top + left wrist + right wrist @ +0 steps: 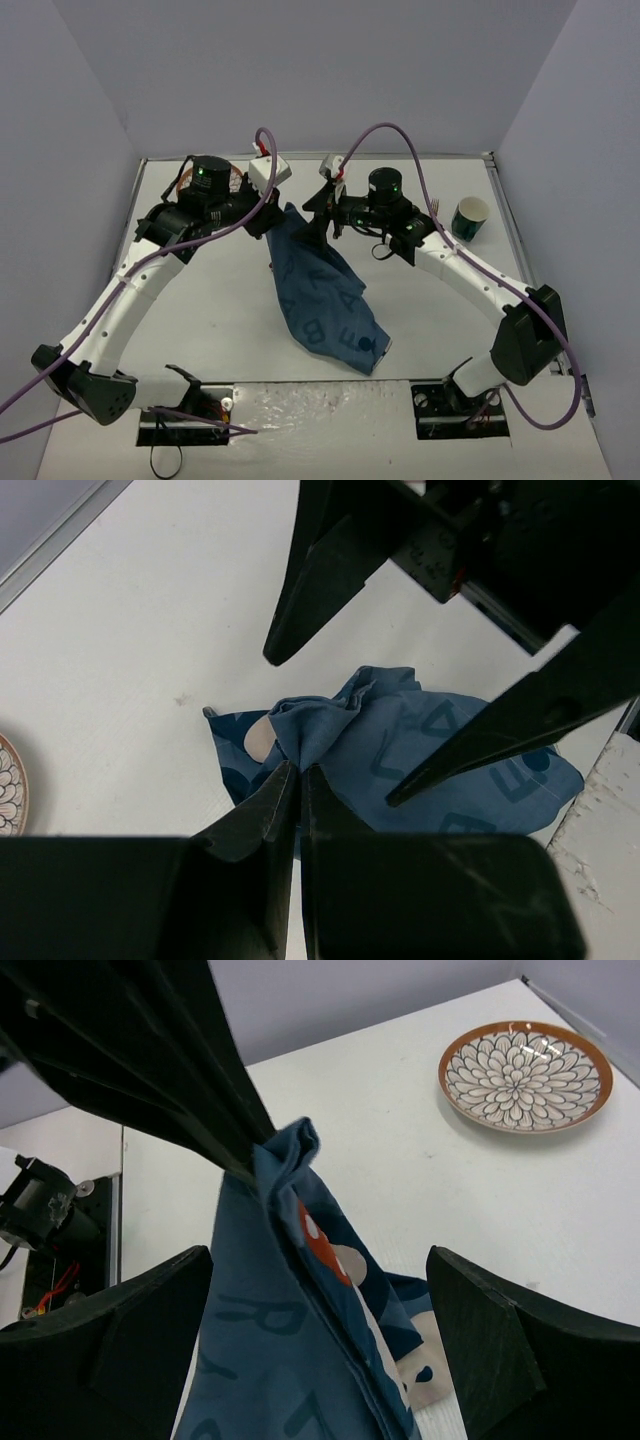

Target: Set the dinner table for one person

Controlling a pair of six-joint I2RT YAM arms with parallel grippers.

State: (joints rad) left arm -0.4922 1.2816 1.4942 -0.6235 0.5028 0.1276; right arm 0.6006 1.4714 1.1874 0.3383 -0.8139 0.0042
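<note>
White table (200, 330), floppy light cloth (420, 730): left gripper (298, 770) pinches its top, right gripper (320, 1300) wide open, empty. I'd grab a corner.

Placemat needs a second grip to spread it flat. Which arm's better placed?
Right. The right gripper is open, a finger either side of the hanging placemat. The left gripper is shut on its bunched top, holding it up.

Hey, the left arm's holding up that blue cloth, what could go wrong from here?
The left end effector pinches only a bunched corner of the placemat, so it might slip free. The open right end effector straddles the fabric close beside it; closing could clip it or catch several folds. Spreading could nudge the plate.
</note>
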